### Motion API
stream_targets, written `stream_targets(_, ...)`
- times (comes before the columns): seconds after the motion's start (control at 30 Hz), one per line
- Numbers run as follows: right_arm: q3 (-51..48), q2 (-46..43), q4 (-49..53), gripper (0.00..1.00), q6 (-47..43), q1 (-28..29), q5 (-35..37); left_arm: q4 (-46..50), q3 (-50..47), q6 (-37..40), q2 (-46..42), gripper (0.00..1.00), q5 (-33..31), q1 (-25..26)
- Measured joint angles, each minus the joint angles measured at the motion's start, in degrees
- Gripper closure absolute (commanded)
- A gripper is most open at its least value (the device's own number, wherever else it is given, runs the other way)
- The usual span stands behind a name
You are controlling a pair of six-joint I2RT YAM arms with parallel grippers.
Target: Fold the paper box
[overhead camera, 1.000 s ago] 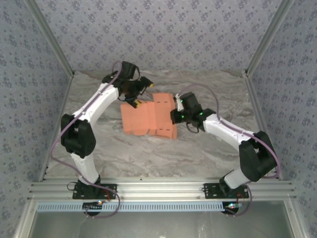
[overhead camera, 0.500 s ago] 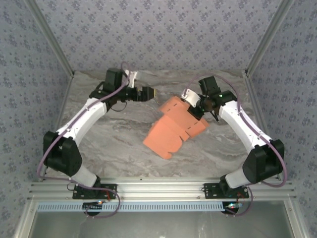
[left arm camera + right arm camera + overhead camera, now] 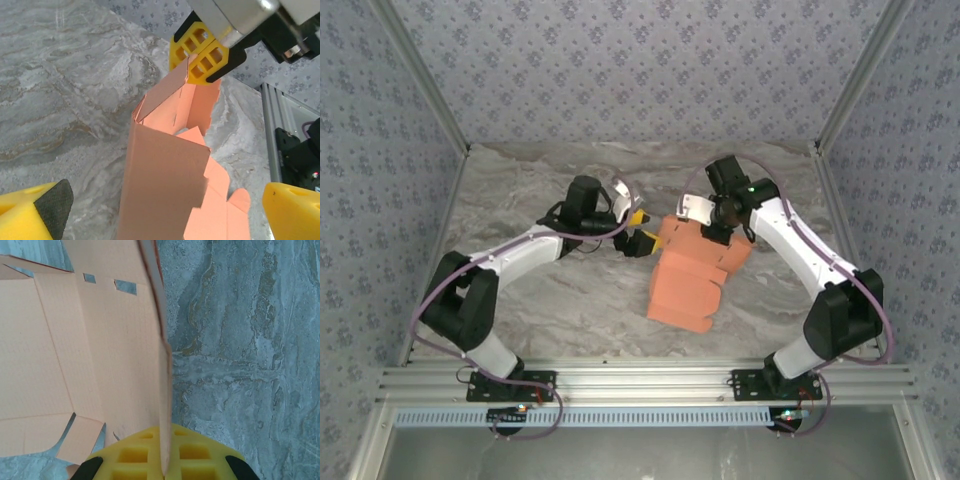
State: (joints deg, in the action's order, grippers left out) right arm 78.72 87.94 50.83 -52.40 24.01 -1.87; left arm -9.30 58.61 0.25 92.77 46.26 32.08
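1. The counter (image 3: 570, 300) is a marbled grey surface under both my arms.
2. The paper box (image 3: 688, 285) is salmon-orange and partly unfolded. It sits right of centre, raised at its far end.
3. My left gripper (image 3: 642, 233) is just left of the box, jaws wide apart and holding nothing.
4. My right gripper (image 3: 717, 226) is clamped on the box's far edge.

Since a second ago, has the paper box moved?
Yes. The paper box has shifted right, toward the table's right-hand rail, pinched in the right fingers.
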Motion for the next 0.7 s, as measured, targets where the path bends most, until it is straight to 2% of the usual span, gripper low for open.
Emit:
stream_targets(0.13, 0.9, 2.1, 0.0, 1.00, 0.0, 0.5, 0.2, -6.2, -4.3, 0.8, 2.0, 0.01, -3.4, 1.5)
stream_targets(0.2, 0.9, 3.0, 0.0, 1.00, 0.0, 0.7, 0.2, -7.8, -5.8, 1.3, 2.7, 0.05, -6.5, 2.9)
stream_targets(0.33, 0.1, 3.4, -1.2, 0.98, -0.2, 1.4, -0.6, -13.9, -7.8, 1.2, 4.0, 0.23, -12.5, 5.2)
stream_targets(0.47, -2.1, 3.2, -3.0, 0.98, -1.5, 2.0, -1.4, -20.6, -11.5, 0.4, 4.1, 0.42, -17.2, 5.2)
stream_targets(0.7, -5.2, 2.9, -3.9, 0.94, -4.7, 3.2, -1.6, -23.0, -12.8, 0.7, 4.7, 0.72, -18.7, 5.0)
